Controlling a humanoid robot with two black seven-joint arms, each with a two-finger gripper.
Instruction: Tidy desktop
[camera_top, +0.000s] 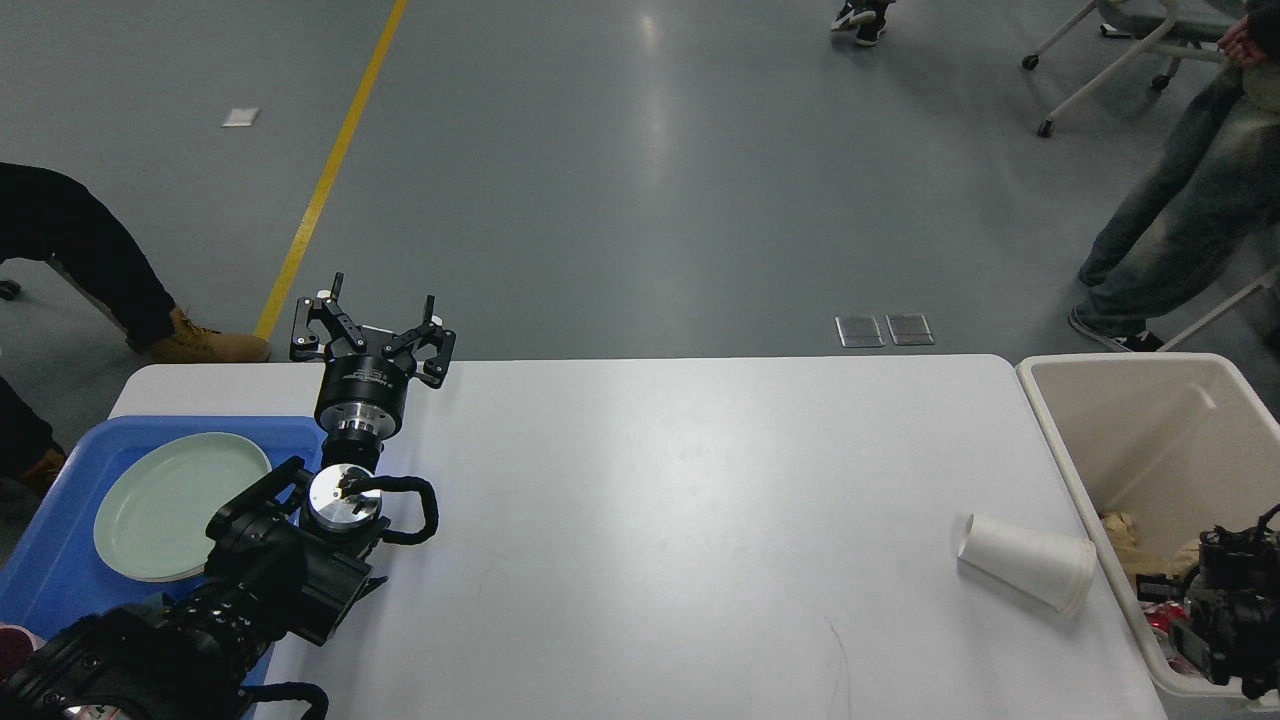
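Note:
The desktop (660, 500) is a wide white tabletop filling the lower half of the head view. A white paper cup (1025, 575) lies on its side near the right edge. My left gripper (380, 300) stands open at the far left end of the desktop, fingers spread, nothing between them. My right gripper (1215, 615) is a dark mass over the near rim of the beige bin, just right of the cup; its fingers cannot be told apart.
A blue tray (60, 530) at the left holds a pale green plate (175, 500). The beige bin (1050, 440) at the right holds crumpled paper and red wrappers. People stand and sit on the grey floor beyond the table.

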